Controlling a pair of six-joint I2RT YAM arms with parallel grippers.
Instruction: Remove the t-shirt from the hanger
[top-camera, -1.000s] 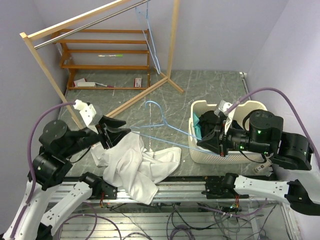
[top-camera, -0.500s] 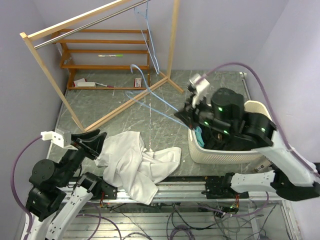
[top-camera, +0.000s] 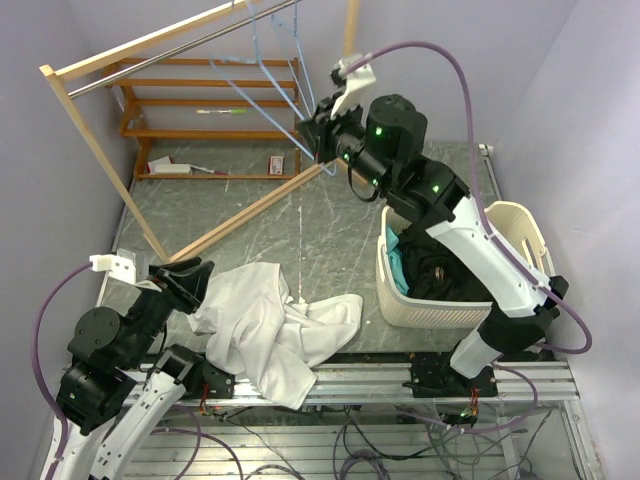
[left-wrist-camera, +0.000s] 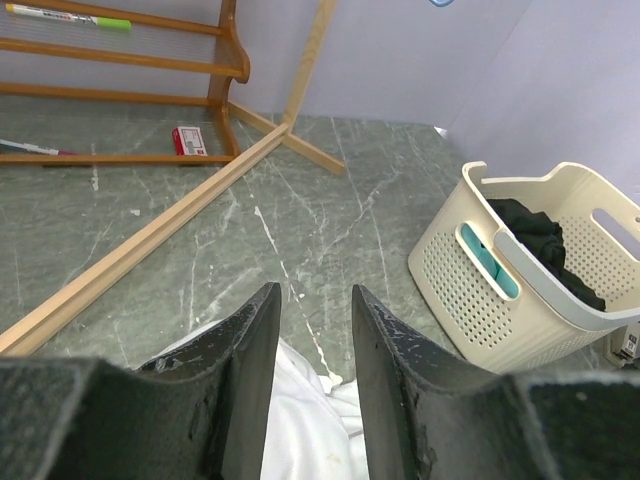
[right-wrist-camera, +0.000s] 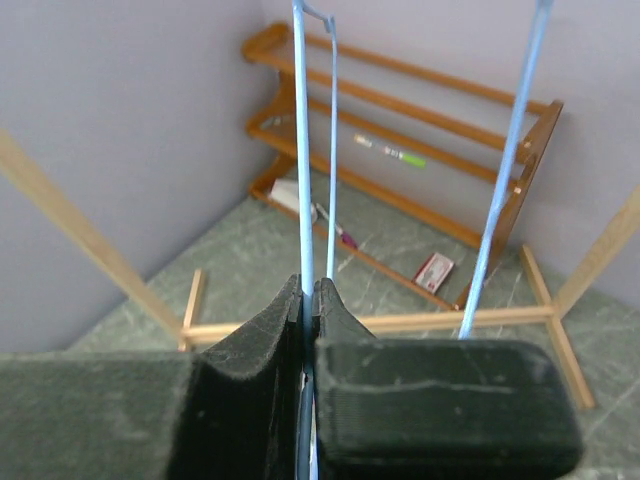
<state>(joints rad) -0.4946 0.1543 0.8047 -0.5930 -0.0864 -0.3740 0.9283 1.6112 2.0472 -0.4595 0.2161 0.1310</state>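
The t-shirt (top-camera: 270, 325) is soft, crumpled white cloth. The table (top-camera: 300, 230) looks like smooth green stone with pale veins and a dull sheen. The hanger (right-wrist-camera: 303, 150) is thin pale-blue wire. The basket (top-camera: 430, 308) is perforated cream plastic. The rack (top-camera: 90, 140) is bare light wood with a metal rail (top-camera: 180, 47).

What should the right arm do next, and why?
Probably lift the hanger a little more so its hook goes over the rail, then let go. The right gripper is shut on the bare hanger, held high near the rail, and the t-shirt already lies heaped on the table, off the hanger.
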